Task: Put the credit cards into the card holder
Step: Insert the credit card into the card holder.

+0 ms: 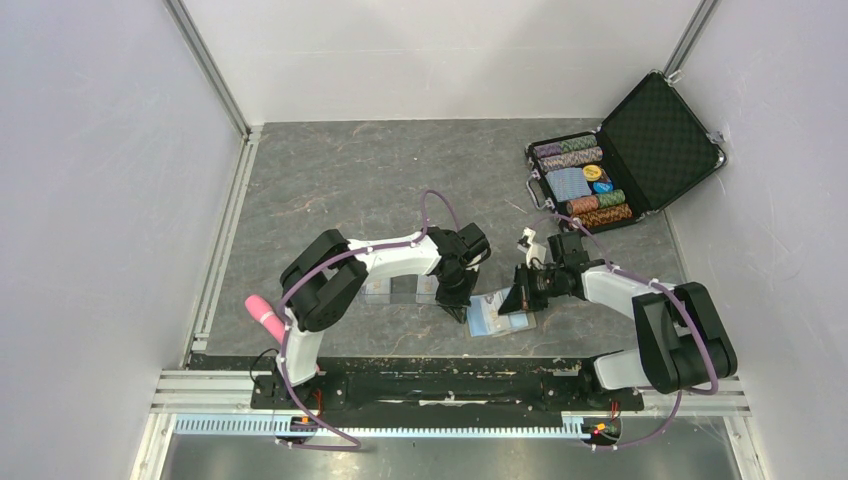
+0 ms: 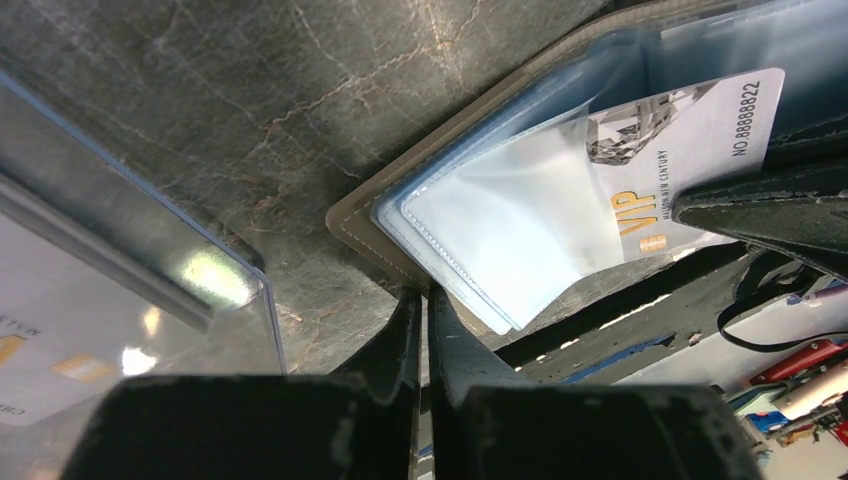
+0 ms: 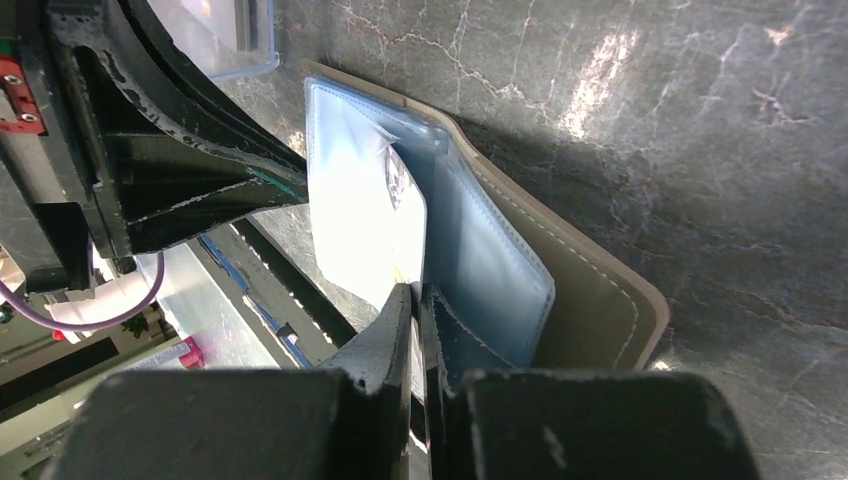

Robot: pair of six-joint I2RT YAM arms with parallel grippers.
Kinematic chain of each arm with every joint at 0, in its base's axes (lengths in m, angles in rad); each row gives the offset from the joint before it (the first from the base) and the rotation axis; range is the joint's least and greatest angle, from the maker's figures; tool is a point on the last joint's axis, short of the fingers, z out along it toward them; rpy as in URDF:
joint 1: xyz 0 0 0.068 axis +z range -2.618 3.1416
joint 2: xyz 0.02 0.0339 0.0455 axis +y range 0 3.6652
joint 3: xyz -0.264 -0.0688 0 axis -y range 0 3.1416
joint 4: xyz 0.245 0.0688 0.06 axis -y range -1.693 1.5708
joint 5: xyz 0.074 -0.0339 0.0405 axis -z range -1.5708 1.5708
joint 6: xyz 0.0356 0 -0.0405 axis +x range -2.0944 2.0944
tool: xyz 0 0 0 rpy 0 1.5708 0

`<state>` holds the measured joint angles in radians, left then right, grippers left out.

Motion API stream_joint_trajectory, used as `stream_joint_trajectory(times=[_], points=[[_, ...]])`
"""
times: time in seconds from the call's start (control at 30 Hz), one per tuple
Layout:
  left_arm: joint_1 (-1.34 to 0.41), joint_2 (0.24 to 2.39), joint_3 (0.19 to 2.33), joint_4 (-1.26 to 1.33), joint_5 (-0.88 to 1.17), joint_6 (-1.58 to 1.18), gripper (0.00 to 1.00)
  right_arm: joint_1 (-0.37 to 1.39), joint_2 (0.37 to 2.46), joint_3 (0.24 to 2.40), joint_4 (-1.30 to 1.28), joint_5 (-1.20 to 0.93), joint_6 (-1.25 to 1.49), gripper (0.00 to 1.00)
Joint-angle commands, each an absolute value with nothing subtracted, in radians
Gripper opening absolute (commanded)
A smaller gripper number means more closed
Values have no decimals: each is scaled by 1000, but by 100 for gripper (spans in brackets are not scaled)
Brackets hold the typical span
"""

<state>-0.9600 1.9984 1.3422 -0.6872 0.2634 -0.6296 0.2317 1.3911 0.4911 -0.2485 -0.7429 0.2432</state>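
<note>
The olive-tan card holder [image 1: 497, 320] lies open on the dark table between both arms, pale blue pockets up [image 3: 480, 260]. A whitish credit card [image 2: 690, 130] printed "VIP", with a gold mark, sits partly inside a clear pocket [image 2: 500, 220]. My right gripper [image 3: 415, 295] is shut on that card's outer edge [image 3: 365, 220]. My left gripper [image 2: 425, 300] is shut, its tips against the holder's near corner [image 2: 360, 225]; I cannot tell whether they pinch it. From above, the left gripper [image 1: 458, 303] and the right gripper [image 1: 518, 297] flank the holder.
A clear plastic case [image 2: 110, 290] with a card showing inside lies just left of the holder, also under the left arm [image 1: 400, 290]. An open black poker-chip case [image 1: 630, 150] stands at the back right. A pink object [image 1: 265, 317] lies near the left base.
</note>
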Motion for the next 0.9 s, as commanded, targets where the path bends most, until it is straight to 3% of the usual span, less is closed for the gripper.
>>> stream_joint_trajectory(times=[0.0, 0.3, 0.87], points=[[-982, 2055, 1355, -661, 242, -598, 5, 242, 1386, 497, -313, -673, 205, 6], [-982, 2068, 1371, -661, 252, -601, 2, 268, 1391, 483, -294, -690, 228, 16], [-983, 2073, 1388, -661, 262, -606, 2, 327, 1370, 404, -106, -739, 435, 14]])
